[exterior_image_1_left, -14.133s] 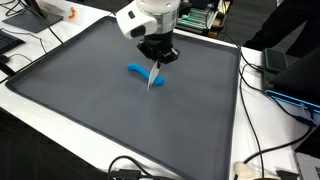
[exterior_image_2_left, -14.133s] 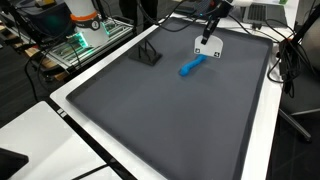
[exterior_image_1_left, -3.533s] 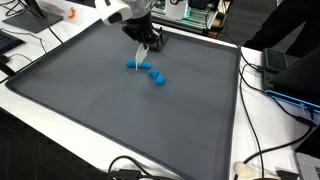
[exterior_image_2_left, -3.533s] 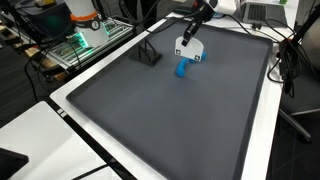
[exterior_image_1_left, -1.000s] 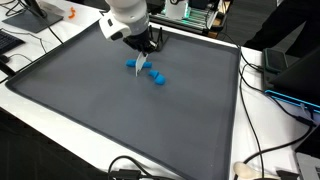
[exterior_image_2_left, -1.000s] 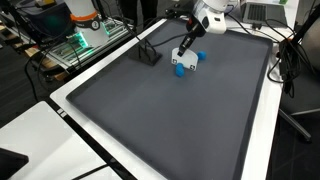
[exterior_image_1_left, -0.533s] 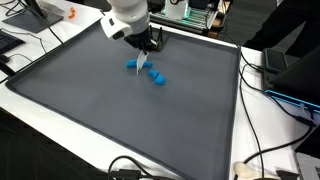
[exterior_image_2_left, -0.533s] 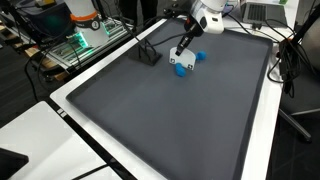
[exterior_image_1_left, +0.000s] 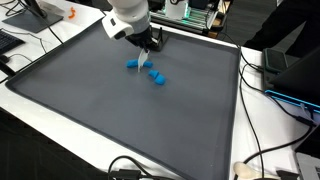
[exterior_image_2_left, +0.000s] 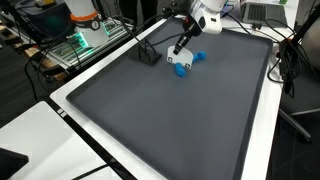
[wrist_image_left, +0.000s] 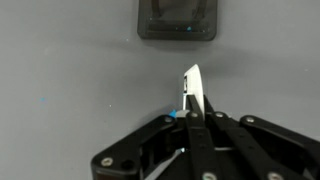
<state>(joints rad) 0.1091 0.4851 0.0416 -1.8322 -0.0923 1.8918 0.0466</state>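
In an exterior view, left to right, the dark grey mat (exterior_image_1_left: 85, 110) carries two blue pieces (exterior_image_1_left: 131, 66). One lies left of the white blade (exterior_image_1_left: 150, 64) and one right of it, with the blade pointing tip-down between them. Whether the right-hand piece is a single lump cannot be told. The gripper (exterior_image_1_left: 149, 52) has its jaws clamped tight on the blade's upper end. A black stand shows just behind and right of the gripper here.

In an exterior view from elsewhere, one black stand (exterior_image_2_left: 150, 52) shows at the left, near the blade (exterior_image_2_left: 179, 61). The blue pieces (exterior_image_2_left: 198, 56) lie beside and in front of the blade.

The wrist view shows the stand (wrist_image_left: 177, 20) from above as a dark rectangle. The blade (wrist_image_left: 191, 85) appears edge-on, rising from the closed gripper (wrist_image_left: 190, 118). Only a sliver of blue (wrist_image_left: 177, 112) shows at its left.
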